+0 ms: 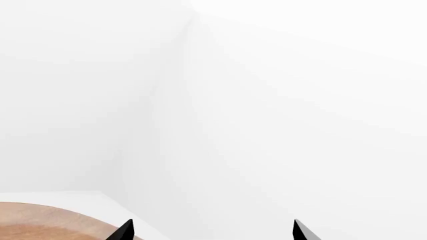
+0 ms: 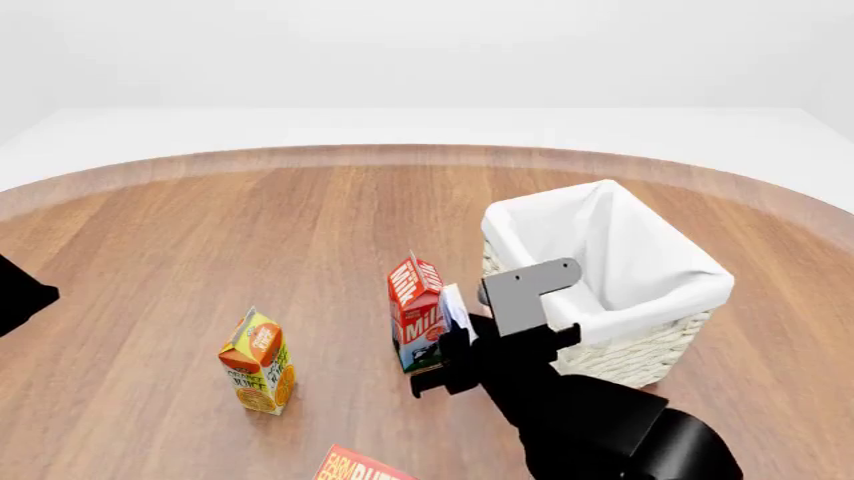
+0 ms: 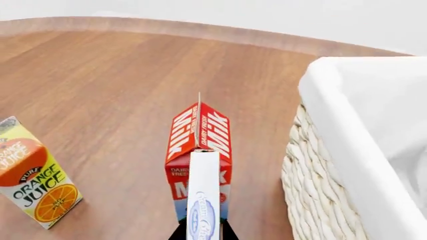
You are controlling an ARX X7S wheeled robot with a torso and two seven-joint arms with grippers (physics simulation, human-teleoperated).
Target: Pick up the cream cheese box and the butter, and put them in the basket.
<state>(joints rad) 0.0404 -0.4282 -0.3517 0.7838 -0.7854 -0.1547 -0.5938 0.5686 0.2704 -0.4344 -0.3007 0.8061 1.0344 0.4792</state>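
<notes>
My right gripper [image 3: 203,233] is shut on the cream cheese box [image 3: 203,200], a thin white box held on edge. It hangs just in front of the red-and-white milk carton and close to the wall of the basket [image 3: 313,185]. In the head view the cream cheese box [image 2: 455,308] sits between the carton and the white wicker basket [image 2: 667,335], lower than the rim. Only a corner of the orange-red butter [image 2: 358,466] shows, at the near edge of the table. My left gripper [image 1: 213,231] is open and empty, facing a white wall.
The milk carton [image 2: 418,312] stands upright left of the basket. An orange juice carton [image 2: 259,362] stands farther left. The round wooden table [image 2: 267,230] has its edge curving along the back. Part of my left arm [image 2: 20,295] shows at the far left.
</notes>
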